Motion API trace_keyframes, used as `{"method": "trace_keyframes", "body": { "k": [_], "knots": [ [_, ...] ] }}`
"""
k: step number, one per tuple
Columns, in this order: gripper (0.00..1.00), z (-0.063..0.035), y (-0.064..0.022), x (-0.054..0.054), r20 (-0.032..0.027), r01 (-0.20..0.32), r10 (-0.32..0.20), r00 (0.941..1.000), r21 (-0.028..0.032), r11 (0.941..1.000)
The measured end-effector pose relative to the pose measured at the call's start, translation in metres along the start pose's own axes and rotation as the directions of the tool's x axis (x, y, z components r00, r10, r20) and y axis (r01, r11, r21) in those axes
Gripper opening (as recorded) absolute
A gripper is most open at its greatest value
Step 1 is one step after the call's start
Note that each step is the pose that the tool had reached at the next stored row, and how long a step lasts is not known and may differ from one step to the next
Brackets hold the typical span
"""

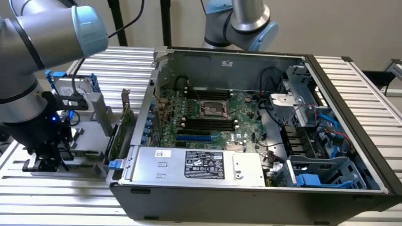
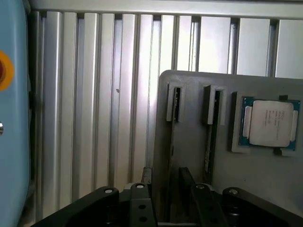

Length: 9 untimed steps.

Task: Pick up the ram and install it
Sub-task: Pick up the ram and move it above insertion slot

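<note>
The ram [image 2: 170, 151] stands on edge in the nearer of two slots of a grey holder [image 2: 189, 90], so I see it as a thin dark strip. A second slot [image 2: 212, 142] beside it holds another thin strip. My gripper [image 2: 166, 177] hangs just above the first slot, open, with one finger [image 2: 147, 174] on either side of the strip and no contact that I can see. In the exterior view my gripper [image 1: 47, 162] sits low over the holder [image 1: 88, 136], on that view's left of the open computer case [image 1: 264, 188]. The motherboard [image 1: 242, 106] has black memory slots [image 1: 207, 123].
A processor chip [image 2: 271, 124] lies in a recess of the holder. A light-blue panel [image 2: 12, 142] with an orange button stands beside the ribbed metal table [image 2: 94, 94]. A taller green card with a bracket [image 1: 122, 127] stands by the case wall. A second arm [image 1: 248, 23] rises behind the case.
</note>
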<state>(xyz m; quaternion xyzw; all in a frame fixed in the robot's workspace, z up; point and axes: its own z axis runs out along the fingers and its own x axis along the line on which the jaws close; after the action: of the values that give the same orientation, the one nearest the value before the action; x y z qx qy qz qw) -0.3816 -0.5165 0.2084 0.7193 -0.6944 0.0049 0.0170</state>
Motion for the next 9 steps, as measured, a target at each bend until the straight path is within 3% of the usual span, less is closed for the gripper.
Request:
{"method": "trace_keyframes", "body": {
  "k": [3, 9],
  "knots": [
    [0.36, 0.0049, -0.0001, -0.0011, 0.0022, -0.003, 0.003, 1.0, -0.0001, 1.0],
    [0.36, 0.0094, -0.0001, -0.0018, 0.013, -0.011, 0.011, 0.9999, 0.0, 0.9999]
  ]
}}
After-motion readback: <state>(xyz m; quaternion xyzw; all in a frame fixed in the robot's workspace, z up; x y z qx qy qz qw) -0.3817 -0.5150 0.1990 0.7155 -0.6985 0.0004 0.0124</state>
